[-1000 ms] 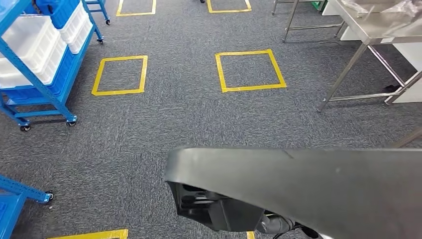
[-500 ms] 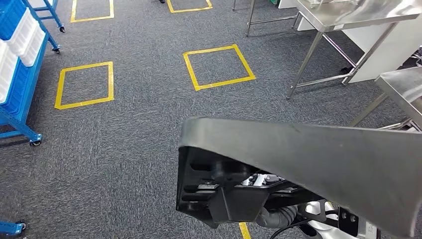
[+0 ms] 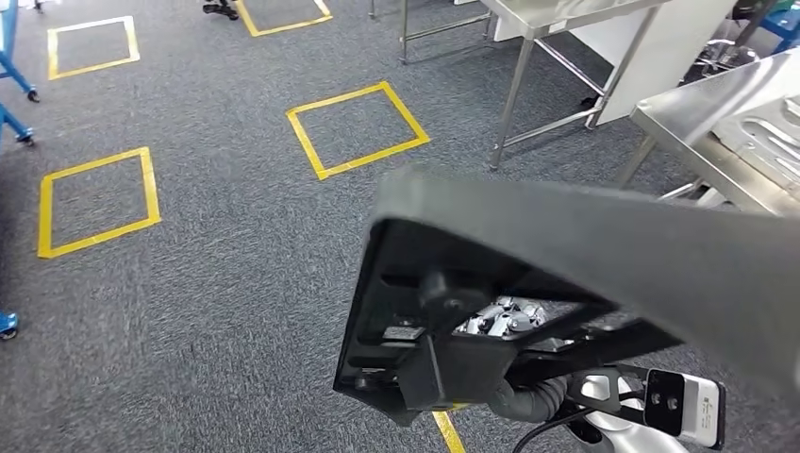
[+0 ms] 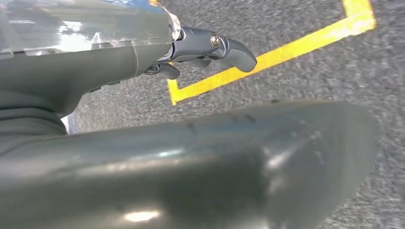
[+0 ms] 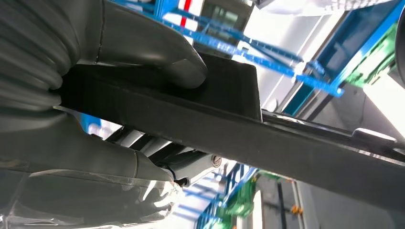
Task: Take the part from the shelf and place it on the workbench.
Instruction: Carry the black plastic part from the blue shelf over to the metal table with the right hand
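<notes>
A large black moulded part (image 3: 604,255) fills the lower right of the head view, tilted so its ribbed underside (image 3: 425,321) faces me. My right hand (image 3: 500,317) holds it from underneath, with the silver arm below it. In the left wrist view the dark fingers (image 4: 224,45) and smooth thumb are spread open, empty, above the carpet. In the right wrist view my right hand (image 5: 143,62) grips the part's edge (image 5: 229,124), thumb on one side and fingers (image 5: 191,167) on the other. The steel workbench (image 3: 703,99) stands at the right.
Grey carpet carries yellow taped squares (image 3: 357,127) (image 3: 94,198). A second steel table (image 3: 528,14) stands at the back right on thin legs (image 3: 512,104). Blue shelf legs on castors (image 3: 14,85) sit at the far left edge.
The camera has swung right: the blue shelf has slid off to the left and the steel tables have come closer. The part now sits higher and more tilted, showing its underside and my hand.
</notes>
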Available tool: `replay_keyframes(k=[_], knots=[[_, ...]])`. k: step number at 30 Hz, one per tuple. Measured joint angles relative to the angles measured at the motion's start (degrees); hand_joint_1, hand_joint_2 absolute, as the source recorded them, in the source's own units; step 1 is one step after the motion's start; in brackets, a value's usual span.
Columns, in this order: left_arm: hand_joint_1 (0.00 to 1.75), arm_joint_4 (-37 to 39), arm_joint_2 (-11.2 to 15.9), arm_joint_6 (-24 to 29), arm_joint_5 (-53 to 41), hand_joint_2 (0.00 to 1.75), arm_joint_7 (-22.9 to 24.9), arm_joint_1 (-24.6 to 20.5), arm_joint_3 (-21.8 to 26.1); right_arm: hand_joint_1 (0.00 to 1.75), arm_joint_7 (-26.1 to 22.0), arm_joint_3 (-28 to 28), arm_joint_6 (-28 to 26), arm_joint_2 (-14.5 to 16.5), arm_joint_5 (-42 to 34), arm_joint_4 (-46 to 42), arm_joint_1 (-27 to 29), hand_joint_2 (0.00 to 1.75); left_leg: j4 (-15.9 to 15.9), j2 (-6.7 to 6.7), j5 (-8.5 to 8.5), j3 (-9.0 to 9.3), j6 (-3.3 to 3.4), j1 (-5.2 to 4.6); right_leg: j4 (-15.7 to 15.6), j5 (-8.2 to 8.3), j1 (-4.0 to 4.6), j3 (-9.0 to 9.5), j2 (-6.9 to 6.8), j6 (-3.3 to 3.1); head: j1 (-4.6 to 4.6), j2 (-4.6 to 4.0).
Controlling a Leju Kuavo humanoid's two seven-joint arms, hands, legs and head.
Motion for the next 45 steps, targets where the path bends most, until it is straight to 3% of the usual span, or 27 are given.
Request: replay_keyframes(k=[1,3,5,7,9,11,13,14,16,18,20,22,24,26,28,29,30,31,33,35,37,38,40,41,43,44,45], knots=[[0.00,0.0,0.1,0.0,0.1,0.00,0.0,0.0,0.2,1.59,0.0,0.1,-0.3,0.0,-0.2,0.0,-0.1,1.75,-3.7,-0.78,2.39,1.47,-0.13,0.23,0.3,-0.14,-0.11,0.01,0.74,0.21,0.00,0.00],[0.00,0.0,0.1,-0.1,0.3,0.00,0.0,0.1,0.5,1.59,0.0,0.4,-0.7,0.0,-0.7,0.1,-0.4,1.75,-10.4,-3.94,5.34,4.19,-0.21,0.75,1.1,-0.46,-0.24,-0.43,2.18,0.81,0.01,0.00],[0.00,0.0,0.2,0.0,0.5,0.00,0.0,0.2,0.7,1.59,0.0,0.7,-1.0,0.0,-1.0,0.1,-0.8,1.75,-12.4,-5.60,5.55,4.90,0.18,0.82,1.6,-0.39,-0.44,-1.23,3.53,1.52,0.01,0.00],[0.00,0.1,0.4,0.0,0.5,0.00,0.1,0.2,0.7,1.59,0.0,0.9,-1.1,0.0,-1.1,0.1,-1.0,1.75,-12.8,-4.32,5.82,4.98,0.97,0.69,1.6,-0.17,-0.69,-1.71,4.39,2.25,0.01,0.00],[0.00,0.1,0.4,0.0,0.5,0.00,0.1,0.0,0.8,1.59,0.0,1.0,-1.2,0.0,-1.2,0.1,-1.2,1.75,-13.5,-2.88,6.20,5.26,1.81,0.72,3.5,-1.42,-0.59,-2.72,2.06,2.77,0.01,0.00],[0.00,0.1,0.5,0.0,0.5,0.00,0.0,0.1,0.8,1.59,0.0,1.1,-1.2,0.1,-1.2,0.2,-1.5,1.75,-13.9,-1.39,6.33,5.43,2.32,0.59,9.6,-4.63,-0.54,-5.68,-1.26,3.17,0.02,0.00],[0.00,0.1,0.5,0.0,0.5,0.00,0.0,0.2,0.9,1.59,0.0,1.2,-1.3,0.2,-1.3,0.3,-1.6,1.75,-14.0,0.23,6.22,5.43,2.49,0.43,16.3,-7.01,-0.78,-8.93,-2.19,3.48,0.02,0.00],[0.00,0.1,0.6,0.0,0.5,0.00,0.0,0.3,0.9,1.59,0.0,1.2,-1.3,0.2,-1.3,0.4,-1.5,1.75,-13.9,1.03,6.15,5.46,2.50,0.38,17.3,-6.83,-0.87,-9.41,-2.38,3.54,0.02,0.00],[0.00,0.1,0.6,0.0,0.5,0.00,0.0,0.2,0.9,1.59,0.0,1.2,-1.3,0.2,-1.3,0.5,-1.6,1.75,-13.9,2.42,5.98,5.68,2.37,0.34,12.4,-3.71,-0.85,-6.79,-3.06,3.37,0.02,0.00],[0.00,0.1,0.6,0.0,0.5,0.00,0.0,0.1,0.9,1.59,0.0,1.2,-1.3,0.2,-1.3,0.5,-1.7,1.75,-13.9,3.50,5.69,5.98,1.99,0.18,4.4,-0.86,-0.30,-2.46,-5.45,2.71,0.02,0.00],[0.00,0.2,0.6,0.0,0.5,0.00,0.0,0.1,1.0,1.59,0.0,1.3,-1.4,0.2,-1.3,0.5,-1.9,1.75,-13.9,4.52,5.39,6.23,1.48,-0.04,0.8,-0.30,0.33,-0.70,-6.80,2.07,0.01,0.00],[0.00,0.2,0.6,-0.1,0.5,0.00,0.0,-0.1,1.0,1.59,0.1,1.3,-1.9,0.2,-1.4,0.5,-1.9,1.75,-14.0,5.65,5.10,6.54,0.94,-0.12,0.4,-0.18,0.28,-0.67,-5.58,1.58,0.02,0.00],[0.00,0.3,0.6,-0.3,0.5,0.00,-0.2,-0.2,1.0,1.59,0.2,1.3,-2.6,0.2,-1.3,0.4,-1.9,1.75,-12.4,4.31,3.80,6.25,0.41,0.01,-0.3,0.16,-0.07,-0.19,-4.35,1.02,0.01,0.00],[0.00,0.3,0.6,-0.5,0.4,0.00,-0.3,-0.1,1.0,1.59,0.1,1.4,-3.1,0.1,-1.0,0.4,-1.6,1.75,-6.4,1.47,0.59,3.61,0.06,0.19,-0.6,0.29,-0.21,0.16,-3.23,0.60,0.00,0.00],[0.00,0.3,0.6,-0.5,0.4,0.00,-0.3,0.2,1.0,1.59,0.1,1.4,-3.3,0.1,-0.5,0.4,-0.8,1.75,0.8,0.35,-2.03,-0.21,-0.14,0.25,-0.5,0.21,-0.20,0.15,-1.86,0.40,0.00,0.00],[0.00,0.3,0.6,-0.5,0.5,0.00,-0.3,0.4,1.0,1.59,0.1,1.4,-3.1,0.1,-0.1,0.4,-0.4,1.75,2.2,0.20,-1.88,-1.21,-0.21,0.27,-0.3,0.15,-0.21,0.15,-1.09,0.41,0.00,0.00],[0.00,0.3,0.6,-0.5,0.5,0.00,-0.3,0.5,1.0,1.59,0.1,1.4,-2.8,0.1,0.3,0.4,0.0,1.75,1.4,0.11,-0.59,-1.19,-0.25,0.31,-0.2,0.08,-0.24,0.15,-0.28,0.47,0.00,0.00],[0.00,0.3,0.6,-0.4,0.5,0.00,-0.2,0.5,1.0,1.59,0.1,1.4,-2.4,0.1,0.6,0.4,0.3,1.75,-1.5,-0.19,1.58,-0.13,-0.25,0.40,0.0,-0.04,-0.30,0.16,0.51,0.61,0.00,0.00],[0.00,0.3,0.6,-0.1,0.5,0.00,0.1,0.5,1.0,1.59,0.1,1.4,-1.8,0.1,1.3,0.4,0.6,1.75,-9.0,-2.45,5.18,2.90,-0.12,0.70,0.7,-0.39,-0.36,-0.06,1.96,1.08,0.00,0.00],[0.00,0.3,0.5,0.3,0.4,0.00,0.5,0.4,1.1,1.59,0.1,1.4,-1.6,0.1,1.6,0.4,0.8,1.75,-12.4,-4.09,6.04,4.35,0.34,0.81,1.2,-0.55,-0.39,-0.56,3.13,1.69,0.00,0.00],[0.00,0.3,0.3,0.7,0.5,0.00,0.8,0.1,1.3,1.59,0.1,1.4,-1.6,0.1,1.7,0.4,1.0,1.75,-12.7,-3.25,6.12,4.45,1.14,0.66,1.2,-0.38,-0.59,-0.95,4.22,2.40,0.00,0.00],[0.00,0.3,0.2,0.8,0.5,0.00,1.0,0.0,1.4,1.59,0.1,1.3,-1.6,0.1,1.6,0.4,1.0,1.75,-12.9,-2.67,6.27,4.51,1.55,0.63,1.4,-0.54,-0.64,-1.13,3.96,2.70,0.00,0.00],[0.00,0.3,-0.1,0.9,0.6,0.00,1.1,-0.3,1.7,1.59,0.1,1.3,-1.6,0.2,1.5,0.4,0.9,1.75,-13.3,-1.43,6.53,4.66,2.32,0.73,4.3,-2.38,-0.61,-2.52,1.43,3.18,0.01,0.00],[0.00,0.3,-0.1,0.9,0.6,0.00,1.1,-0.4,1.9,1.59,0.2,1.3,-1.6,0.3,1.4,0.4,0.9,1.75,-13.4,-0.81,6.54,4.70,2.53,0.64,7.5,-4.06,-0.60,-4.01,-0.33,3.36,0.01,0.00],[0.00,0.3,-0.2,0.9,0.7,0.00,1.1,-0.2,2.0,1.59,0.4,1.3,-1.6,0.3,1.2,0.4,0.9,1.75,-13.4,0.57,6.45,4.70,2.75,0.49,14.7,-7.00,-0.77,-7.52,-1.99,3.68,0.01,0.00],[0.00,0.3,-0.2,0.9,0.7,0.00,1.1,-0.2,2.0,1.59,0.5,1.3,-1.6,0.4,1.2,0.4,0.9,1.75,-13.4,1.29,6.37,4.72,2.77,0.45,16.6,-7.27,-0.85,-8.49,-2.26,3.76,0.00,0.00],[0.00,0.3,-0.2,0.9,0.7,0.00,1.1,-0.2,2.0,1.59,0.6,1.3,-1.6,0.4,1.2,0.4,0.9,1.75,-13.4,1.96,6.29,4.79,2.73,0.42,16.4,-6.47,-0.89,-8.36,-2.48,3.75,0.00,0.00]])
